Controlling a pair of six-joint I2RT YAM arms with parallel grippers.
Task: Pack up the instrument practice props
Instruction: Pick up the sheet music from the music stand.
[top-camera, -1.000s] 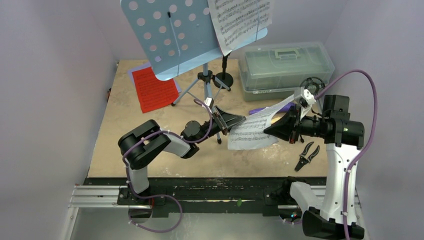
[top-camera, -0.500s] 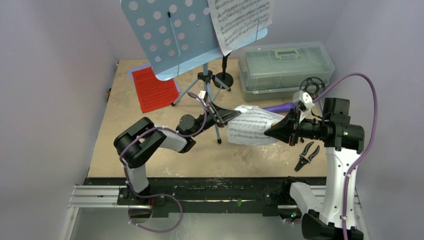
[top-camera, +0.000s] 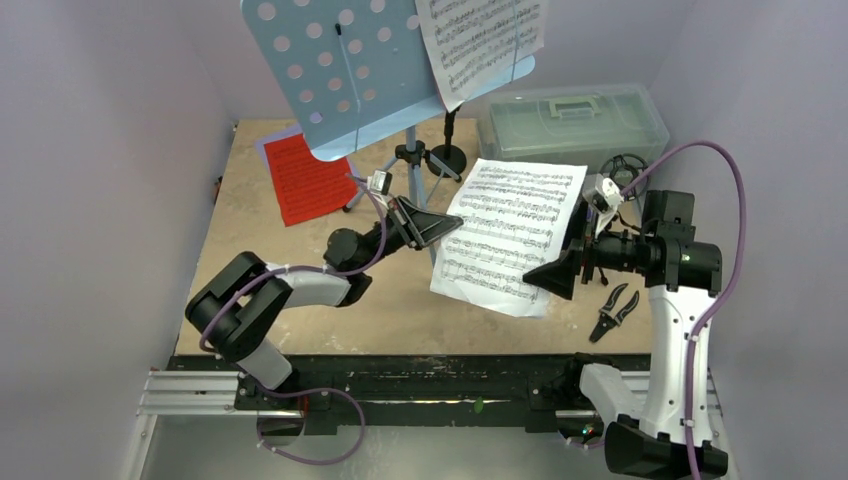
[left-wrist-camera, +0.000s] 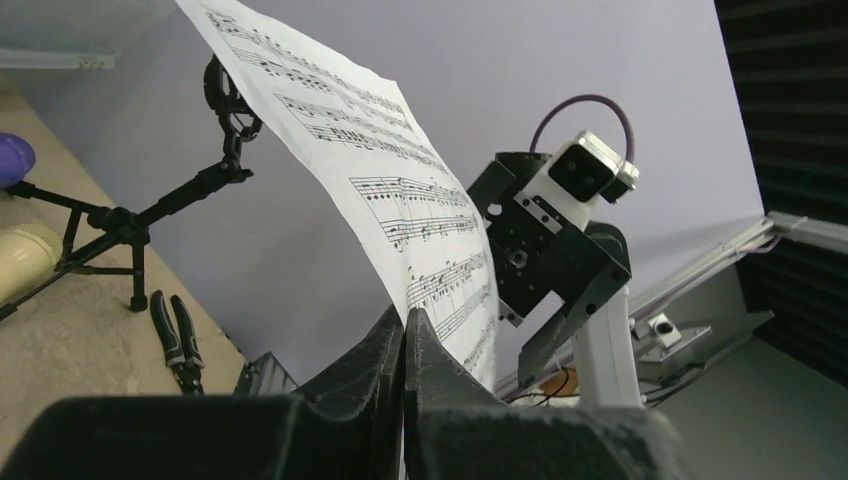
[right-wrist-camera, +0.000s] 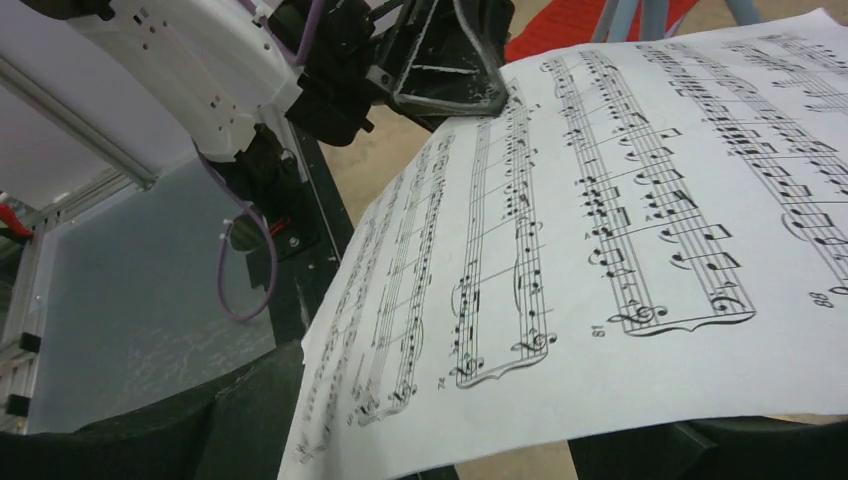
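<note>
- Step in hand, as I judge it: regrasping the loose sheet music between the two pincers to turn and straighten it.
- Left pincer: pressed together on the sheet's left edge. In the left wrist view the fingertips meet with the paper between them.
- Right pincer: spread. In its wrist view the sheet lies across the gap and I see no pinch on it.
- To do this well:
  - Keep the right pincer at the sheet's right edge, with the paper between its fingers, and close it there.
  - Keep hold of the pinched edge and move slowly. The paper is limp, held at one edge only, and would fold or flap.
  - Keep clear of the tripod legs of the music rest.
- Risk: the pinch sits close to the margin, so a tug could slip it out.
- Sheet appearance: white, printed with staves, opened out nearly flat with a mild curl. It is in the air over the middle of the worktop, between the arms and just near of the plastic box.
- A second sheet is on the rest.
- The pliers lie near right, not involved.
</note>
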